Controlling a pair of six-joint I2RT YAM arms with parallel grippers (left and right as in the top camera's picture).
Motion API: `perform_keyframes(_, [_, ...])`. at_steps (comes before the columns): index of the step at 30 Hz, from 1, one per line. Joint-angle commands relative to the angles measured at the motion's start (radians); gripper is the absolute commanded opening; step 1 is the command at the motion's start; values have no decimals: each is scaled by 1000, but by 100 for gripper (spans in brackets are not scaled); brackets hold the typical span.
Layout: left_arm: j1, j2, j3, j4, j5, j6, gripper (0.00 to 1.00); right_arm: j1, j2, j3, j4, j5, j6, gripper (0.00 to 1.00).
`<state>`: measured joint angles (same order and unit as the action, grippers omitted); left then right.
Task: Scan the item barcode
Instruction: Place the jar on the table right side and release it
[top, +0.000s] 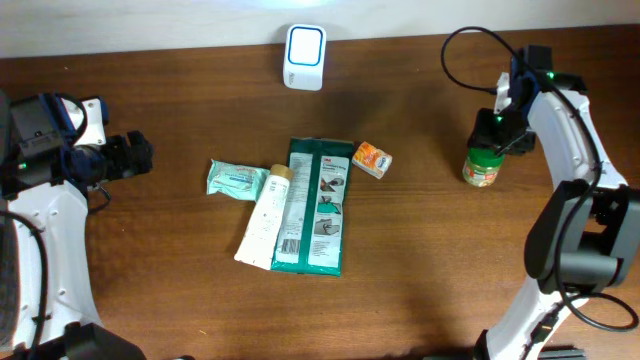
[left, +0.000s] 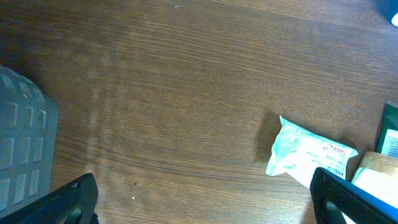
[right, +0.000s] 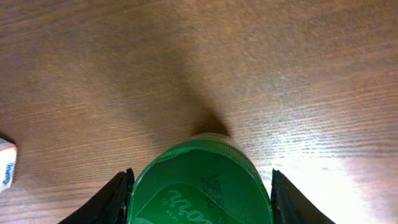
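Green lid and label mark the jar (top: 482, 166), which stands upright at the right side of the table (top: 420, 300) in the overhead view, with the right gripper (top: 497, 132) on top of it. The white scanner (top: 304, 57) is well apart, at the far edge.

From the left wrist, the left gripper (top: 135, 155) is wide open and holds nothing.

From the right wrist, both fingers (right: 118, 199) are at the lid sides. I think it should lift straight up, then turn the label slowly toward the scanner. The barcode is not visible.
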<state>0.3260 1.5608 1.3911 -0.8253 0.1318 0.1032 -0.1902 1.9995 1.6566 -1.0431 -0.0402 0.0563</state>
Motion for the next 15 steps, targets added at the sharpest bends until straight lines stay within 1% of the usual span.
perform_keyframes(1, [2, -3, 1, 2, 10, -13, 99, 0, -12, 2, -14, -8, 9, 47])
perform_keyframes(3, [2, -3, 1, 2, 10, -13, 99, 0, -12, 2, -15, -8, 9, 54])
perform_keyframes(4, [2, -3, 1, 2, 10, -13, 99, 0, -12, 2, -17, -9, 8, 55])
perform_keyframes(5, [2, -3, 1, 2, 10, -13, 99, 0, -12, 2, -21, -9, 8, 61])
perform_keyframes(9, [2, -3, 1, 2, 10, -13, 99, 0, -13, 27, -55, -11, 8, 96])
perform_keyframes(10, [2, -3, 1, 2, 10, -13, 99, 2, -13, 82, -98, -37, 8, 100])
perform_keyframes(11, [2, -3, 1, 2, 11, -13, 99, 9, -13, 134, -133, -70, -3, 98])
perform_keyframes(12, [2, -3, 1, 2, 10, -13, 99, 27, -13, 210, -180, -111, -43, 98])
perform_keyframes(13, [2, -3, 1, 2, 10, -13, 99, 55, -13, 274, -211, -115, -51, 98])
perform_keyframes(14, [2, -3, 1, 2, 10, -13, 99, 100, -13, 328, -217, -122, -51, 98])
perform_keyframes(15, [2, -3, 1, 2, 10, -13, 99, 134, -13, 338, -196, -149, -51, 98])
